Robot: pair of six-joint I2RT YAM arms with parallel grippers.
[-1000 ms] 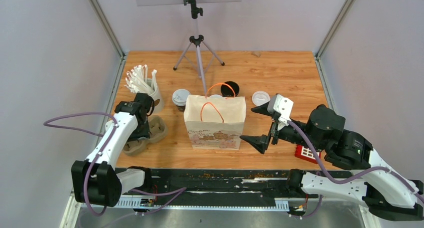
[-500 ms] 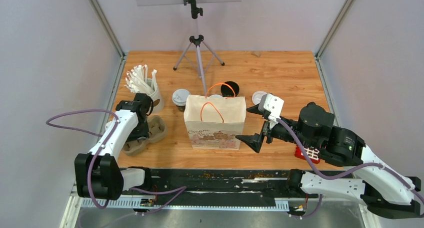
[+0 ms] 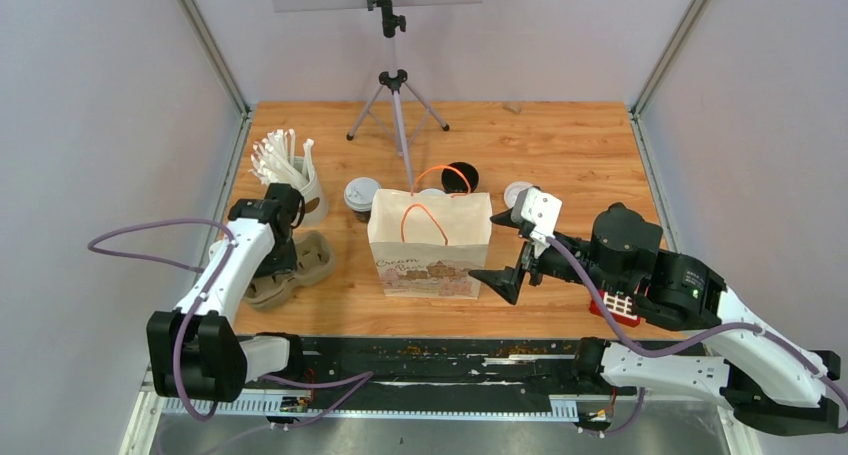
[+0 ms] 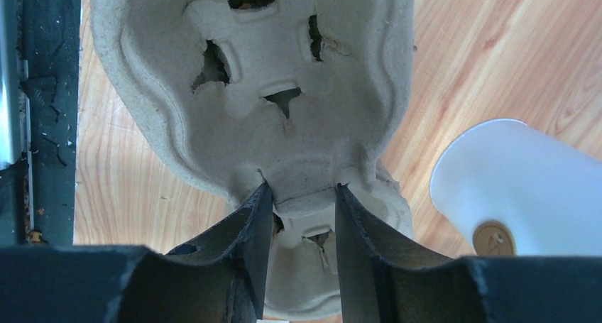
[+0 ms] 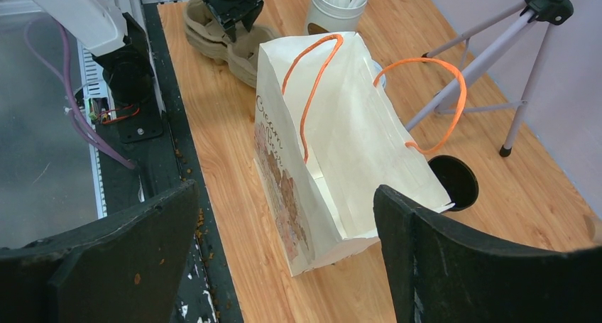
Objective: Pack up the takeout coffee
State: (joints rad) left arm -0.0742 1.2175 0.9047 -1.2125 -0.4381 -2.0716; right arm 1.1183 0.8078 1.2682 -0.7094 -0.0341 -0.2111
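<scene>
On the wooden table [image 3: 560, 155], white-lidded black paper cups [image 3: 362, 194] stand behind the white paper bag [image 3: 430, 250]. Our right gripper [image 3: 495, 247] gapes empty. Our left gripper [image 4: 299, 192] straddles a ridge of the brown pulp tray [image 4: 248, 89], hold unclear: a shallow pinch could slip.

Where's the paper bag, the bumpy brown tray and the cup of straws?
paper bag [image 3: 430, 237], top view, its printed front face.
brown tray [image 4: 270, 89], left wrist view, its moulded middle.
cup of straws [image 3: 314, 201], top view, the cup's white wall.

Pale grey walls [image 3: 100, 125] are enclosing the wooden table [image 3: 560, 145] on three sides — a small tripod [image 3: 397, 105] is standing near its far edge.
</scene>
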